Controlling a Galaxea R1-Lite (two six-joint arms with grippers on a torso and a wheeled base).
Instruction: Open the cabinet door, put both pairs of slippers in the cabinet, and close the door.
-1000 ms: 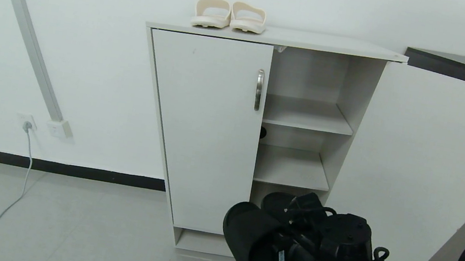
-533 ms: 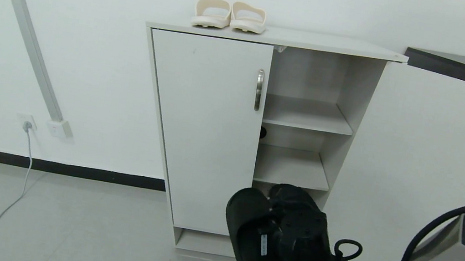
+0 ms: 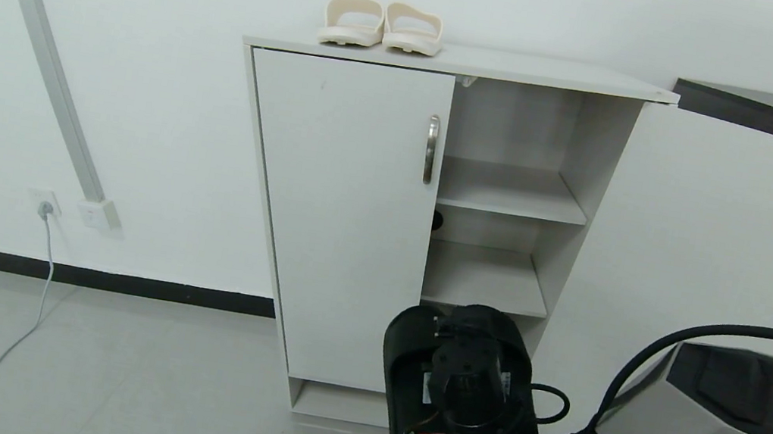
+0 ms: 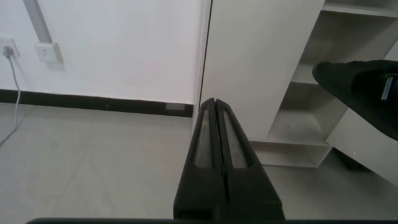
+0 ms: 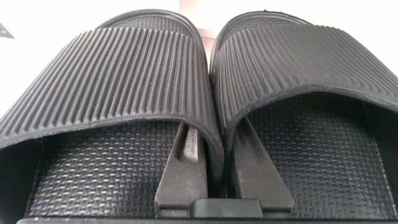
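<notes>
The right gripper [image 5: 214,134] is nearly closed. Its two fingers [image 5: 180,165] pinch the adjoining strap edges of the black slippers [image 5: 124,68], which are held side by side with toes pointing away. Just beyond them stands the cabinet [image 3: 335,225], its shelves [image 3: 509,193] straight ahead and its open door [image 3: 700,271] swung out to the gripper's right. High above, on the cabinet top, sit the beige slippers [image 3: 382,25]. Off to the left, the left gripper [image 4: 215,112] is closed on nothing, over the floor [image 4: 93,162].
</notes>
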